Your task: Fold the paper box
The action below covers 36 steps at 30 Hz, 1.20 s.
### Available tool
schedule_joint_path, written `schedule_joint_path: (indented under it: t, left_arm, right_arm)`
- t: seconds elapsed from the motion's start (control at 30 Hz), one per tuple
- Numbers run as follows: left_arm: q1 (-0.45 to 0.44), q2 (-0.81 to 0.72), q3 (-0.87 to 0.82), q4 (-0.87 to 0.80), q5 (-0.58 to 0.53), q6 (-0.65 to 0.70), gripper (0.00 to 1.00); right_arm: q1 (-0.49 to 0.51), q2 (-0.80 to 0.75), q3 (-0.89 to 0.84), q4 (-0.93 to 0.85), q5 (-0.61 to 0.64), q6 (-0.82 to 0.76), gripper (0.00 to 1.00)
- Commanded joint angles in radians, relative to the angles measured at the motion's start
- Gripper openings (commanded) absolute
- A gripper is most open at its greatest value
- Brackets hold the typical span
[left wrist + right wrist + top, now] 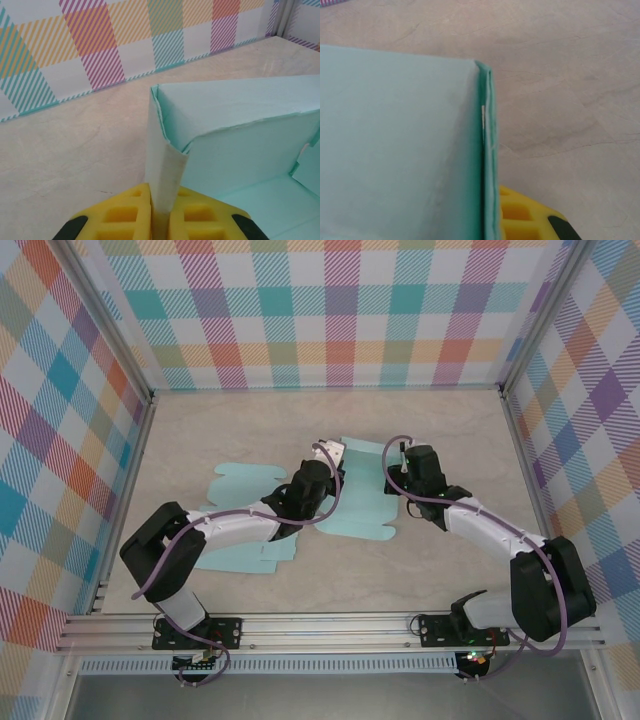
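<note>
From above, the paper box (365,502) sits in the middle of the table (230,430), with the left gripper (333,454) and right gripper (403,455) at its far corners. The left wrist view shows the left gripper (160,195) pinching 1 flap of the box tight. The right wrist view shows the right gripper clamped on 1 wall of the box.

Colourful plaid walls (340,310) surround a pale, marbled tabletop (250,430).

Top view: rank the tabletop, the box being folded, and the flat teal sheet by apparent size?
1. Tabletop.
2. The box and flat teal sheet: alike, each partly under the left arm, so unranked.
</note>
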Motion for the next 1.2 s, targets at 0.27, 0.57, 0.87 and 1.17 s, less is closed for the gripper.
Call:
schedule_joint_path:
  t: [0.27,0.57,0.87,1.17]
  left_arm:
    - [-0.001,0.102,0.123,0.081,-0.386,-0.002,0.12]
    - [0.010,0.188,0.238,-0.015,-0.671,-0.054,0.11]
    - [0.050,0.118,0.181,-0.102,-0.516,-0.155,0.23]
    - [0.023,-0.025,0.086,-0.198,-0.170,-0.239,0.57]
  right_arm:
    - [0.089,-0.018,0.014,-0.101,0.060,0.186,0.00]
    - [0.187,-0.016,0.041,-0.080,0.104,0.245,0.00]
    - [0.201,0.020,0.069,-0.090,0.114,0.249,0.00]
    - [0.197,0.118,0.194,-0.232,0.182,0.239,0.00]
